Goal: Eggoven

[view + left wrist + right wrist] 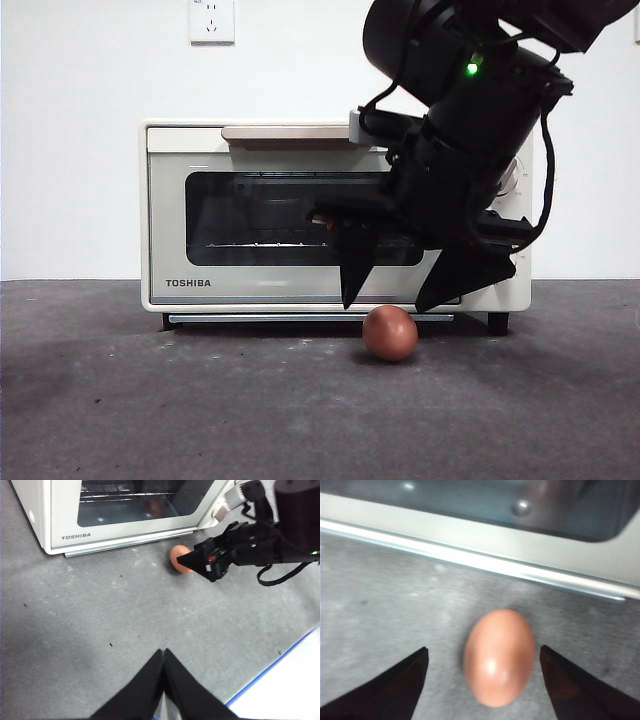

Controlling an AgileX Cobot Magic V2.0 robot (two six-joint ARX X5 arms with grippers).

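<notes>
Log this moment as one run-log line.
right tool: open, poised above egg, not touching | left tool: shut, waiting apart | egg: on table before toaster oven | oven door: closed

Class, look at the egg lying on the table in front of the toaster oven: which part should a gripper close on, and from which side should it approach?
Grip the egg across its narrow middle, coming from above. It lies on its side, and the open right gripper has a jaw on each side of it. The oven close behind probably rules out a rear approach.

egg (390, 333): reddish-brown, on table | oven (200, 265): cream, door closed, behind
</notes>
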